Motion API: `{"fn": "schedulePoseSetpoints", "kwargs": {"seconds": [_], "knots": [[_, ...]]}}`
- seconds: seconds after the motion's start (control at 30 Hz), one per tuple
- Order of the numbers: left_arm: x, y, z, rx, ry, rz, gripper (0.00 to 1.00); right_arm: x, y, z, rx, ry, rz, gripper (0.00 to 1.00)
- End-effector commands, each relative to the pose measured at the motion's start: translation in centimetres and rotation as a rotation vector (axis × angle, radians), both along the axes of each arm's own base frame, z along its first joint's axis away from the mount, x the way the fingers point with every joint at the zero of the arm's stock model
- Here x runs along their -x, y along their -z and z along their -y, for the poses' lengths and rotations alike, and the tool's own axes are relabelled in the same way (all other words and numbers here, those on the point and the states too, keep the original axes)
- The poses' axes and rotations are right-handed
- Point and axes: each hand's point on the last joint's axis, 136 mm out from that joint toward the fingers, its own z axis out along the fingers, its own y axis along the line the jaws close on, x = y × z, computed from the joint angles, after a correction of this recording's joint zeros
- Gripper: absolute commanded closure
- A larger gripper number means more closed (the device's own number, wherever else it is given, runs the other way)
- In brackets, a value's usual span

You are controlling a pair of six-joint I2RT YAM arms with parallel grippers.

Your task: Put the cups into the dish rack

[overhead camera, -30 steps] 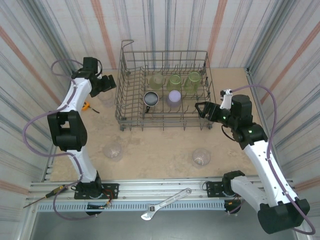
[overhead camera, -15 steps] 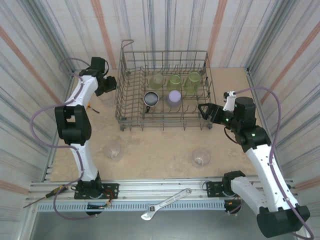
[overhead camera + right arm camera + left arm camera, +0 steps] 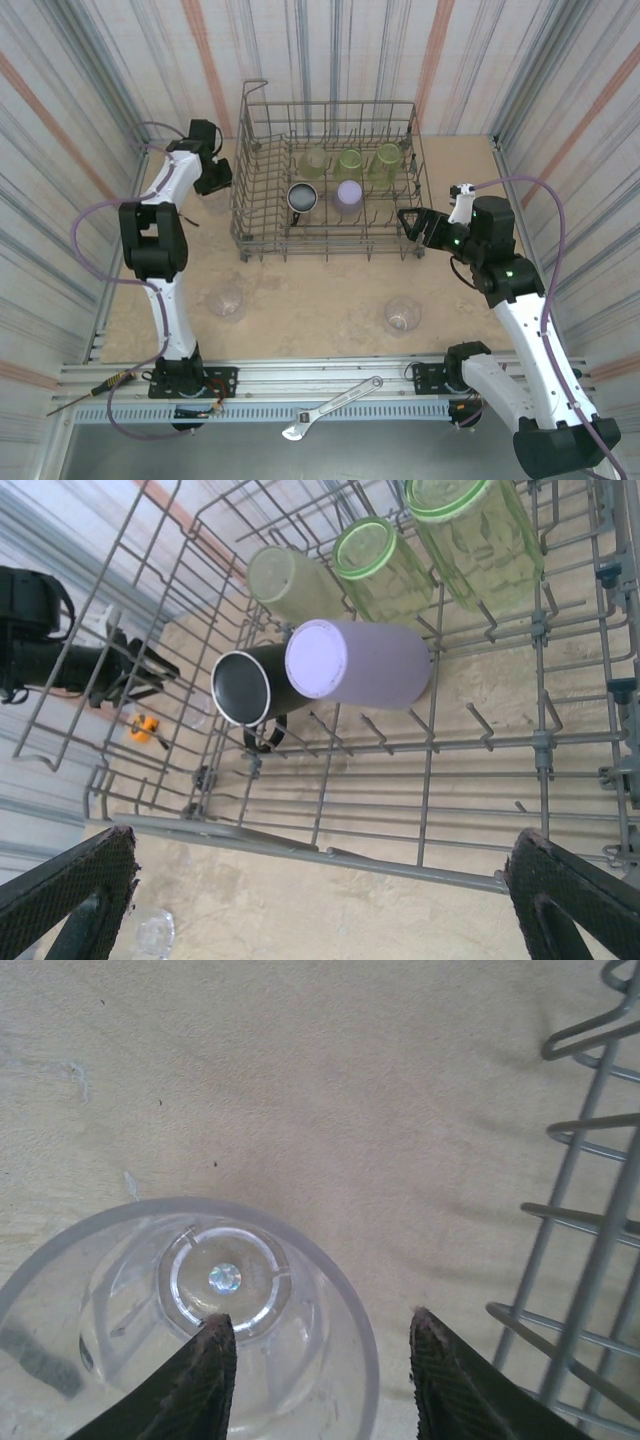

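A clear cup stands upright on the table just left of the dish rack. My left gripper hangs over its rim, one finger inside and the other outside, jaws apart and not pinching the wall. From above, the left gripper is beside the rack's left side. In the rack lie three yellow-green cups, a black cup and a lavender cup. My right gripper is wide open and empty at the rack's front right corner. Two more clear cups sit in front.
Orange-handled scissors lie left of the rack near the left arm. A wrench and a screwdriver rest on the near rail. Corrugated walls close in on three sides. Rack wires stand close to the right of the left fingers.
The left gripper has swung toward the rack and come down over the clear cup, with its jaws narrowing. The right gripper has drifted slightly right and stays wide open.
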Motion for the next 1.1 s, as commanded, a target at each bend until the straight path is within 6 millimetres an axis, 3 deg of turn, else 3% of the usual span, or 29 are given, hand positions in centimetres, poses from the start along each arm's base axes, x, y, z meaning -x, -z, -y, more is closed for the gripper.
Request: {"fn": "schedulePoseSetpoints", "kwargs": {"seconds": [0.0, 0.13, 0.37, 0.6, 0.83, 1.07], "knots": [[0.2, 0.7, -0.6, -0.043, 0.003, -0.039, 0.52, 0.2, -0.9, 0.4, 0.010, 0.011, 0.013, 0.01], [0.2, 1.5, -0.8, -0.041, 0.000, -0.057, 0.61, 0.4, -1.1, 0.5, 0.008, 0.017, 0.015, 0.01], [0.1, 0.9, -1.1, -0.036, -0.002, -0.052, 0.99, 0.2, -1.5, 0.5, 0.012, 0.020, 0.021, 0.01], [0.9, -1.4, -1.0, 0.003, 0.011, -0.020, 1.00, -0.4, -1.5, 0.1, -0.001, 0.007, 0.013, 0.01], [3.0, -4.9, -1.6, 0.072, 0.003, 0.021, 1.00, -0.8, -1.7, -0.7, -0.043, -0.009, 0.009, 0.01], [4.3, -7.8, -2.0, 0.167, -0.007, 0.138, 1.00, -1.7, -1.1, -1.7, -0.052, -0.032, -0.016, 0.02]]}}
